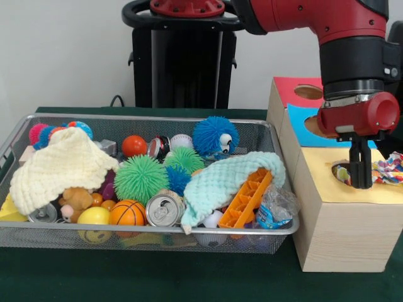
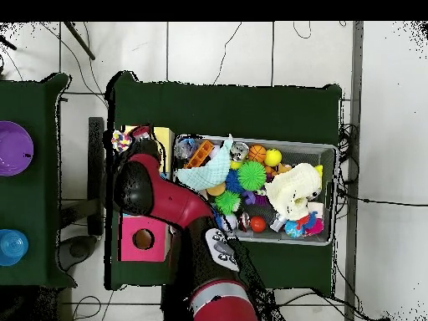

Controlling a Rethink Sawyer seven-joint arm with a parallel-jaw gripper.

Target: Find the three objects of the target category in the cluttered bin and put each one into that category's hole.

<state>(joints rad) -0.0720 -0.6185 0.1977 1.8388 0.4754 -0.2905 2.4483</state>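
My gripper hangs over the yellow section of the wooden box, right at its hole. It is shut on a multicoloured patterned cloth, which spreads over the yellow top to the right of the fingers. From overhead the arm hides the gripper, and the patterned cloth shows at the box's end. In the wire bin a cream knitted cloth lies at the left. A mint knitted cloth is draped over an orange plastic piece at the right.
The box also has a blue section and a red section, each with a hole. The bin holds spiky rubber balls, a small basketball, drink cans, a plush toy and a crumpled bottle.
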